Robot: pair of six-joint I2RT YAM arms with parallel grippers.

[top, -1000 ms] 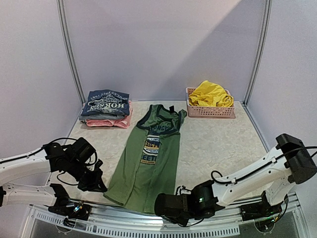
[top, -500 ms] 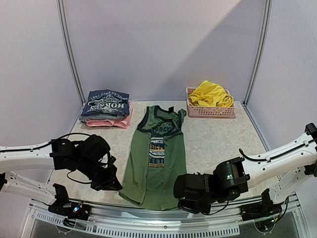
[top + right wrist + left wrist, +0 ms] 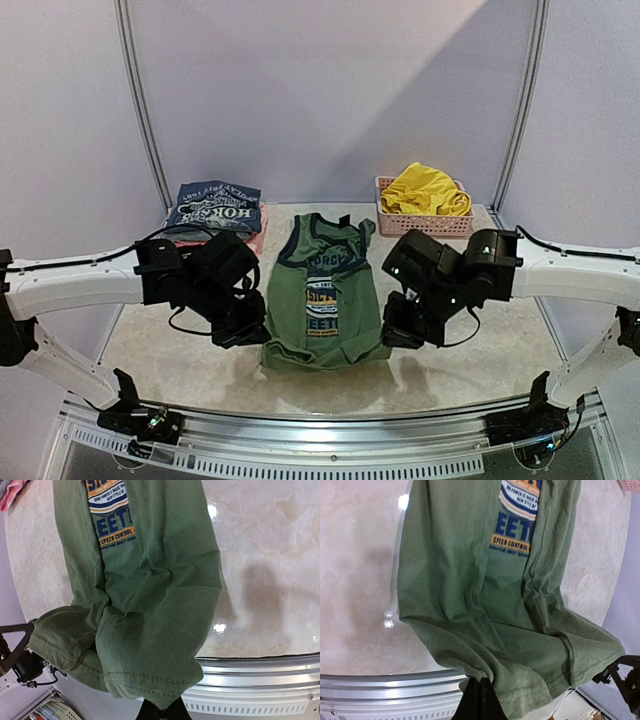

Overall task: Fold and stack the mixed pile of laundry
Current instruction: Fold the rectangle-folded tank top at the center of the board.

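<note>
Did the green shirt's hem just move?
Yes. The hem of the green shirt, pinched by the left gripper and right gripper, has gone from the near edge of the table toward the back wall.

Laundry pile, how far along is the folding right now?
Done: a folded stack sits at the far left. In hand: the left gripper and right gripper each pinch the bottom hem of the green shirt, raised above its lower half. Left: finishing that fold, stacking it, and the yellow shorts, unfolded in the pink basket.
</note>
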